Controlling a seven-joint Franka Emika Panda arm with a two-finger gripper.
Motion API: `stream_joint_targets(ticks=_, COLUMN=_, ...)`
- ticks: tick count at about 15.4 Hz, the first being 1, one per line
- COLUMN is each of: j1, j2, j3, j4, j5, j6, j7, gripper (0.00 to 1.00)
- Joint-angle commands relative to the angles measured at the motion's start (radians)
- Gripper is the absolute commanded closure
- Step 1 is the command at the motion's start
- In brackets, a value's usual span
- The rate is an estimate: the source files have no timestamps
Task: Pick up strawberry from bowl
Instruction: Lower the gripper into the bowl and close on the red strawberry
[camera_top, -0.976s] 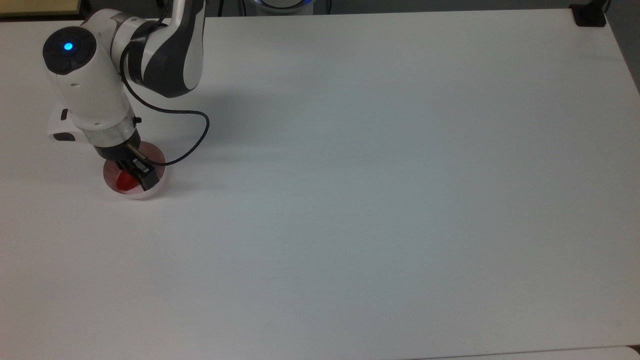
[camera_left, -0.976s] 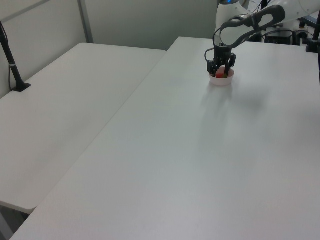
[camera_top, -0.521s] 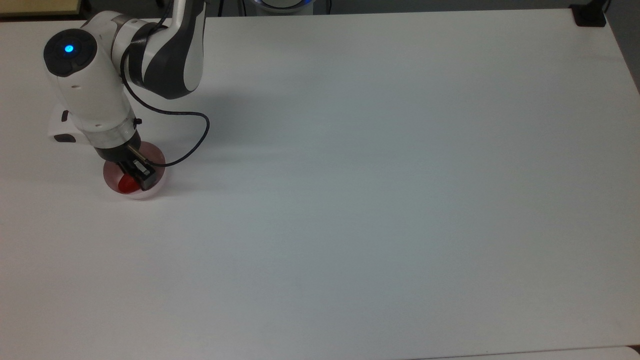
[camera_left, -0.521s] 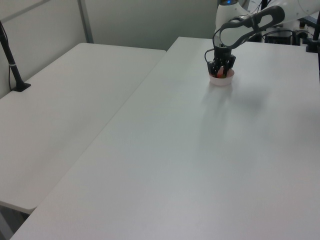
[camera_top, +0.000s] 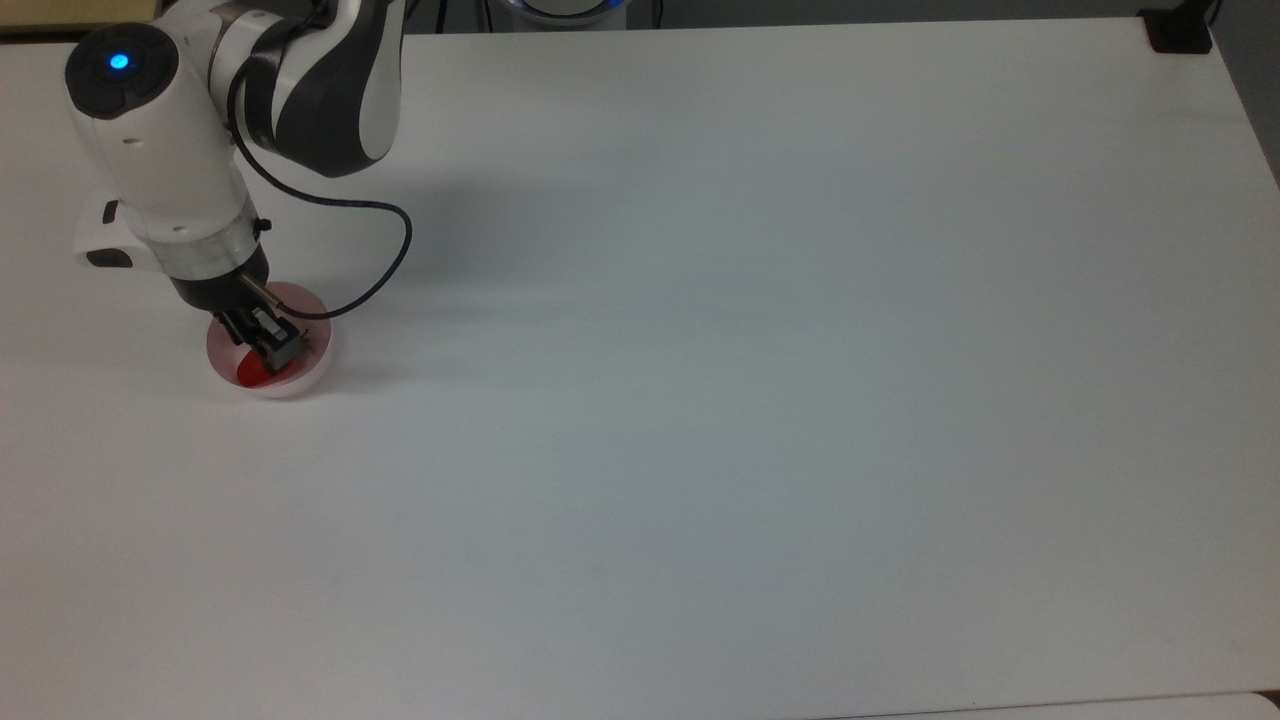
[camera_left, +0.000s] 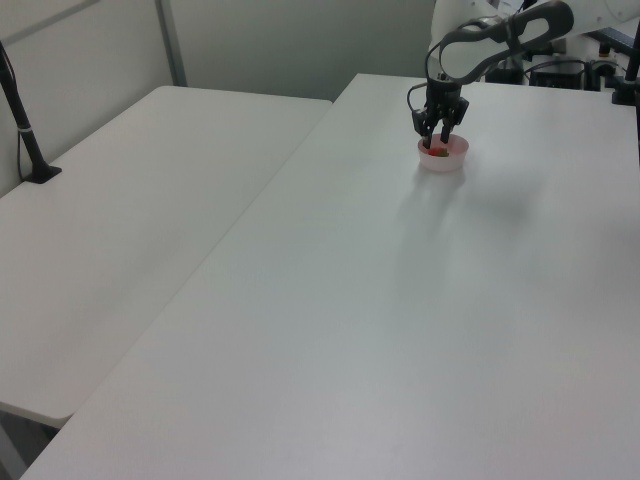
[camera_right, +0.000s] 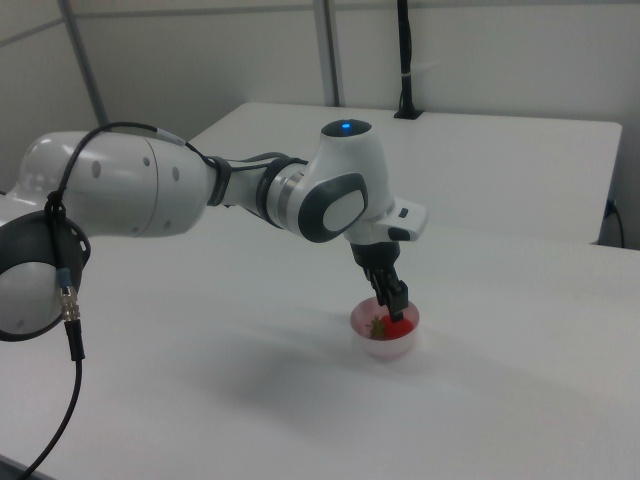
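1. Rising from where it sat half a second before, the gripper (camera_top: 262, 342) stood higher over the bowl (camera_top: 300, 383); in the top view the white arm (camera_top: 160, 150) and its blue light had shifted toward the top view's upper left; in the left view the gripper (camera_left: 438, 135) still reached inside the rim of the bowl (camera_left: 455, 160), where earlier it had reached a little deeper.
2. Whether the gripper had any hold on the strawberry (camera_top: 250, 373) could not be told; the red fruit showed just under the gripper, within the outline of the bowl in every view; in the right view the strawberry (camera_right: 392, 325), its green cap toward the right view's left, lay directly below the gripper (camera_right: 395, 298) and inside the pale pink bowl (camera_right: 385, 350).
3. The bowl itself had not moved; it stood near the top view's left edge.
4. A black cable (camera_top: 390, 250) looped from the wrist out toward the top view's right.
5. The white table (camera_top: 750, 400) was plain and matte; a small black fitting (camera_top: 1178, 30) sat at its corner in the top view's upper right.
6. A second white table (camera_left: 150, 200) adjoined it on the left view's left, with a black post (camera_left: 20, 110) standing on it; pale partition walls (camera_left: 300, 40) closed the room behind.
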Motion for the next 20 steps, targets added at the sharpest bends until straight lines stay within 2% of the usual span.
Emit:
stream_joint_targets(ticks=1, j1=0.006, j2=-0.026, j3=0.003, j4=-0.021, j5=0.003, j6=-0.033, j7=-0.050, gripper=0.43)
stream_joint_targets(ticks=3, j1=0.004, j2=-0.014, j3=0.003, j4=-0.021, j5=0.001, j6=-0.025, j7=-0.055, gripper=0.36)
stream_joint_targets(ticks=12, j1=0.006, j2=0.029, j3=0.003, j4=-0.027, j5=-0.011, j6=0.033, j7=-0.055, gripper=0.35)
stream_joint_targets(ticks=14, j1=0.006, j2=0.035, j3=0.003, j4=-0.028, j5=-0.016, j6=0.053, j7=-0.055, gripper=0.31)
stream_joint_targets(ticks=18, j1=0.004, j2=0.037, j3=0.003, j4=-0.032, j5=-0.025, j6=0.059, j7=-0.054, gripper=0.33)
stream_joint_targets(ticks=20, j1=0.004, j2=0.037, j3=0.003, j4=-0.033, j5=-0.027, j6=0.059, j7=-0.057, gripper=0.41)
